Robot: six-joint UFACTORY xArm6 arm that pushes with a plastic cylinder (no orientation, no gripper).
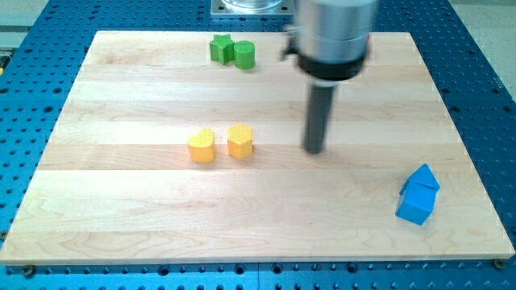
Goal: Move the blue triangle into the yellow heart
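The blue triangle (pixel 424 178) lies near the view's lower right corner of the wooden board, touching a blue cube-like block (pixel 414 206) just below it. The yellow heart (pixel 201 147) sits left of the board's centre, with a yellow hexagon (pixel 240 141) close on its right, a narrow gap between them. My tip (pixel 314 151) rests on the board right of the yellow hexagon, touching no block. It is well to the left of and above the blue triangle.
A green star (pixel 220 48) and a green cylinder (pixel 244 55) stand side by side near the board's top edge. The arm's grey housing (pixel 333 36) hangs over the top middle. A blue perforated table (pixel 24 121) surrounds the board.
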